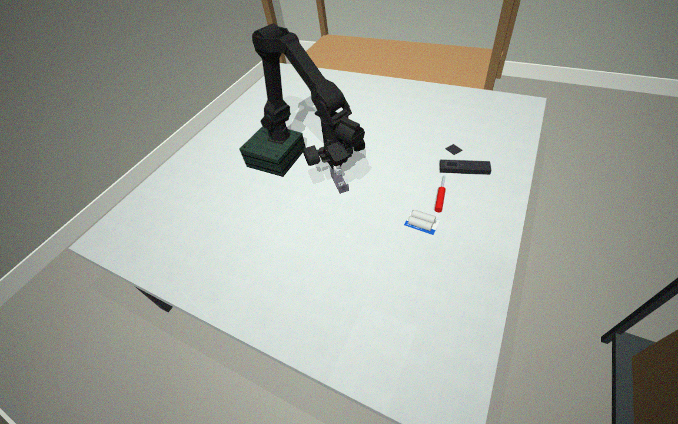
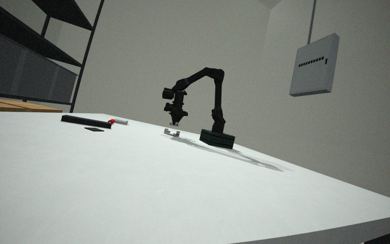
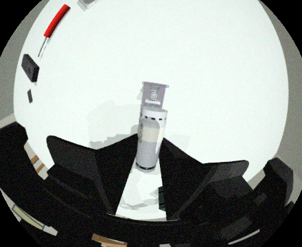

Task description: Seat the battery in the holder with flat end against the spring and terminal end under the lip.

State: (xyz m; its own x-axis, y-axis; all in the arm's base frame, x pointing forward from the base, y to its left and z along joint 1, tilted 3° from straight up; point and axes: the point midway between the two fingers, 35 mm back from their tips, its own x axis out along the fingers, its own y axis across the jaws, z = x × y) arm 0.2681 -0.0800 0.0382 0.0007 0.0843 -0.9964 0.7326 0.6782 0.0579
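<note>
The battery [image 3: 149, 151] [image 2: 172, 124] is a pale cylinder with a dashed ring at one end. My gripper [image 3: 149, 139] [image 2: 174, 123] is shut on its sides and holds it roughly level. The grey holder [image 3: 145, 96] [image 2: 172, 134] [image 1: 342, 188] lies on the table below, and the exterior view shows a gap between it and the battery. In the wrist view the holder's coil spring [image 3: 154, 92] shows beyond the battery's dashed-ring end. The battery is roughly in line with the holder and hides its nearer part, with the lip.
A red screwdriver [image 1: 439, 199] [image 3: 56, 20], a long black box [image 1: 468, 167] [image 2: 85, 121] [image 3: 30, 68] and a small dark square [image 1: 454, 149] [image 2: 94, 129] lie off to one side. Two pale cylinders [image 1: 422, 222] sit on a blue-edged base. The arm stands on a dark green block [image 1: 273, 150] [image 2: 217, 139].
</note>
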